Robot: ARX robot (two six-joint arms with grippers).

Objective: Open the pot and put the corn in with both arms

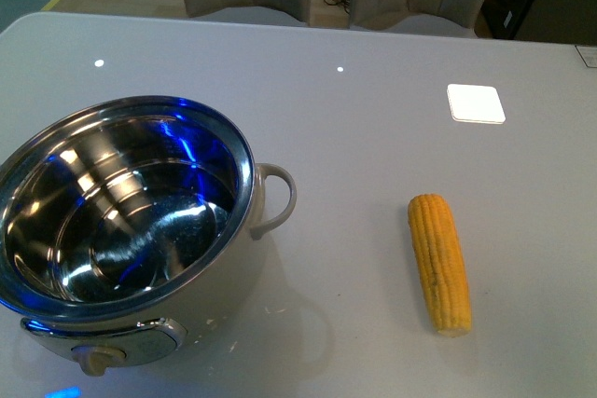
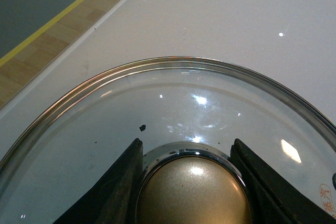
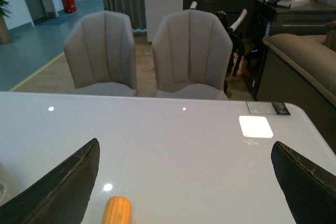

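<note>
Pot (image 1: 244,230) stood uncovered at lower left of front view, corn (image 1: 439,263) lay at lower right. Left gripper (image 2: 187,148) was opening around the knob (image 2: 194,192) of the glass lid (image 2: 173,90); right gripper (image 3: 185,148) gaped wide. Lid step seemed done; next, right gripper should descend and grasp the corn.

1. The pot (image 1: 224,295), near the table's (image 1: 373,165) left edge, is cut by the front view's left edge.
2. The lid (image 2: 105,124) runs past the left wrist picture's edges. Its gold knob (image 2: 194,192) and the left gripper (image 2: 187,148) fingers (image 2: 118,187) are cut off too.
3. Red print (image 2: 326,198) on the lid is too small to read.
4. In the right wrist view the corn (image 3: 116,211) shows only its tip, and the right gripper (image 3: 185,142) only its fingertips (image 3: 63,187).
</note>
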